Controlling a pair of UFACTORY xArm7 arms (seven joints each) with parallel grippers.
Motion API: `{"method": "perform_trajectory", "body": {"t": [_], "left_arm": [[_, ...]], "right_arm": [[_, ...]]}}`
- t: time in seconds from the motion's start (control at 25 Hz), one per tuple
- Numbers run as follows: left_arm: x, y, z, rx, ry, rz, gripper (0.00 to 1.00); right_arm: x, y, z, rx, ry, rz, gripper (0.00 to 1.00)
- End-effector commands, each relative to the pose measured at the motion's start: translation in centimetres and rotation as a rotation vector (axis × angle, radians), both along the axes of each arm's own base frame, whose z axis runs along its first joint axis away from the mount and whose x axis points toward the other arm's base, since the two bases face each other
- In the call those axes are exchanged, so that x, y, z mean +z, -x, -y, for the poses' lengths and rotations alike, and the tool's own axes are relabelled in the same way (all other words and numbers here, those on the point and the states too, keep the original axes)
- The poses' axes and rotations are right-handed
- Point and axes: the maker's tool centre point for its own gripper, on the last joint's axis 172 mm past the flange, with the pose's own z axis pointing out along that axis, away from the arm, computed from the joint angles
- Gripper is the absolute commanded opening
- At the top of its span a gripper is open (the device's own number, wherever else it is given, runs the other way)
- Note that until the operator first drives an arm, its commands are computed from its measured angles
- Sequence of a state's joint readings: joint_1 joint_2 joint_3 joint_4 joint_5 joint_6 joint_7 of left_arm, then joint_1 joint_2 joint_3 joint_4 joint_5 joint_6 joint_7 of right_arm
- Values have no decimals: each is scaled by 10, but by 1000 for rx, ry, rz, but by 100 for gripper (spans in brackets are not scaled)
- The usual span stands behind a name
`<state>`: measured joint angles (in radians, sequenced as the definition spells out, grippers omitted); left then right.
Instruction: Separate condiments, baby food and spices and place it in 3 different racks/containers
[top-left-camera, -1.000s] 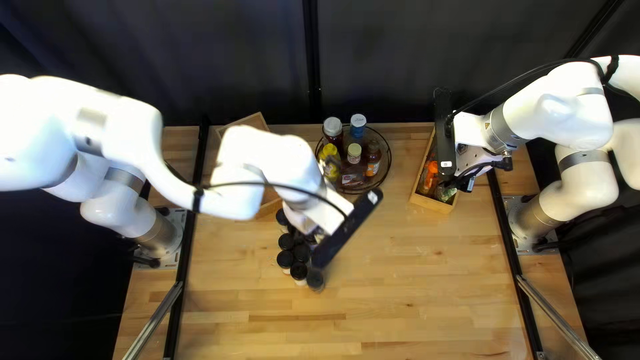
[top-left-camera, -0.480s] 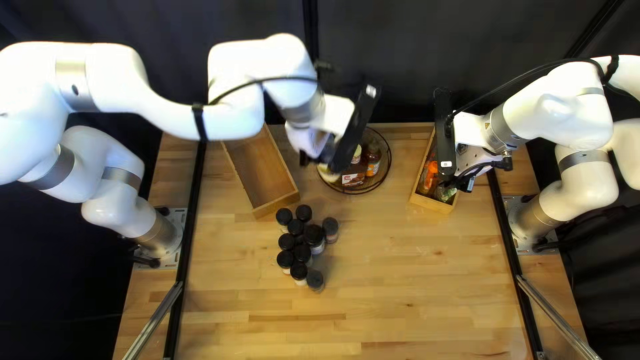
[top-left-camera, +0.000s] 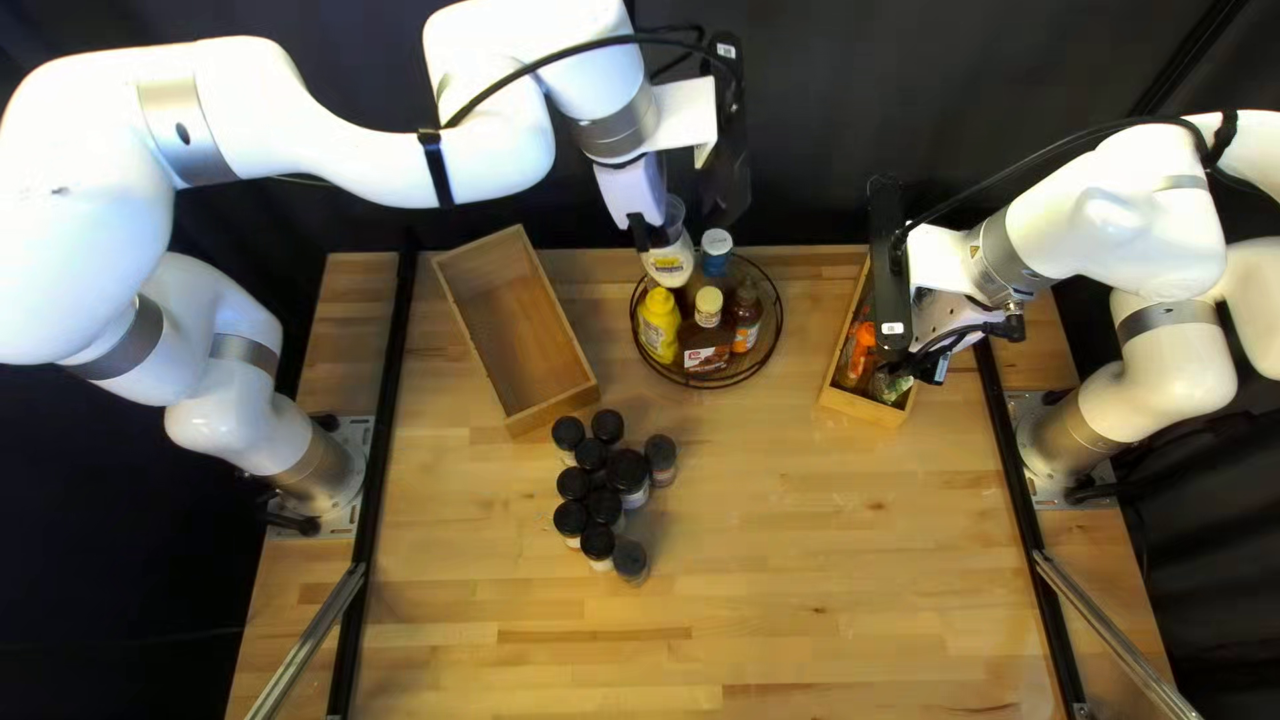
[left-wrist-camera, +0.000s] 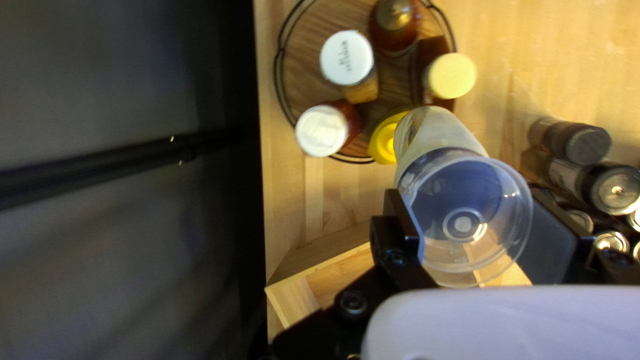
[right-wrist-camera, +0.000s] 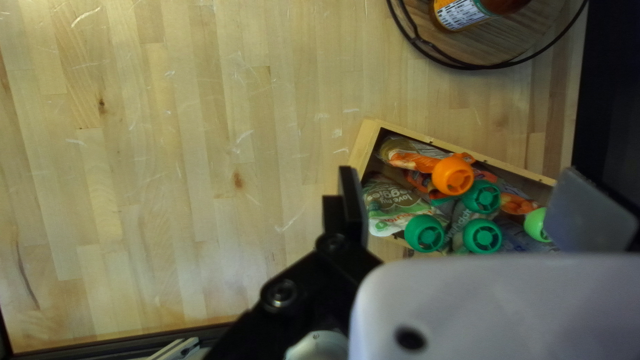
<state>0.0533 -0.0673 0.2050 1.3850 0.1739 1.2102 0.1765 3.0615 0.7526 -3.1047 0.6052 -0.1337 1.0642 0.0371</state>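
At the top left view's upper middle, my left gripper (top-left-camera: 656, 236) is shut on a pale squeeze bottle (top-left-camera: 671, 264) over the back of the round wire-rimmed rack (top-left-camera: 707, 384). Seen from the left wrist, the bottle (left-wrist-camera: 437, 133) with its wide clear cap fills the space between the fingers of my left gripper (left-wrist-camera: 472, 217). Yellow, brown and blue-capped condiment bottles stand in the rack. My right gripper (top-left-camera: 920, 360) hangs over a box of baby food pouches (top-left-camera: 867, 403); in the right wrist view this gripper (right-wrist-camera: 460, 200) is open above the pouches (right-wrist-camera: 400, 203), holding nothing.
An empty wooden box (top-left-camera: 520, 327) lies left of the rack. Several black-lidded spice jars (top-left-camera: 598, 543) stand grouped in front of it and the rack. The dark curtain (top-left-camera: 800, 120) hangs behind the table's far edge.
My left arm has swung from over the spice jars back to the far side of the rack, uncovering the jars and the wooden box. My right arm stays put.
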Motion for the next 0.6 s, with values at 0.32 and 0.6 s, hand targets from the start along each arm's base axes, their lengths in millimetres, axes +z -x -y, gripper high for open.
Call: {"method": "perform_trajectory", "body": {"t": [0.32,0.6], "left_arm": [[-33,-24,-7,36,34,-1,0],[-49,-30,-8,40,47,-9,0]], "right_arm": [[0,0,0,0,0,0,100],[0,0,0,0,0,0,100]]}}
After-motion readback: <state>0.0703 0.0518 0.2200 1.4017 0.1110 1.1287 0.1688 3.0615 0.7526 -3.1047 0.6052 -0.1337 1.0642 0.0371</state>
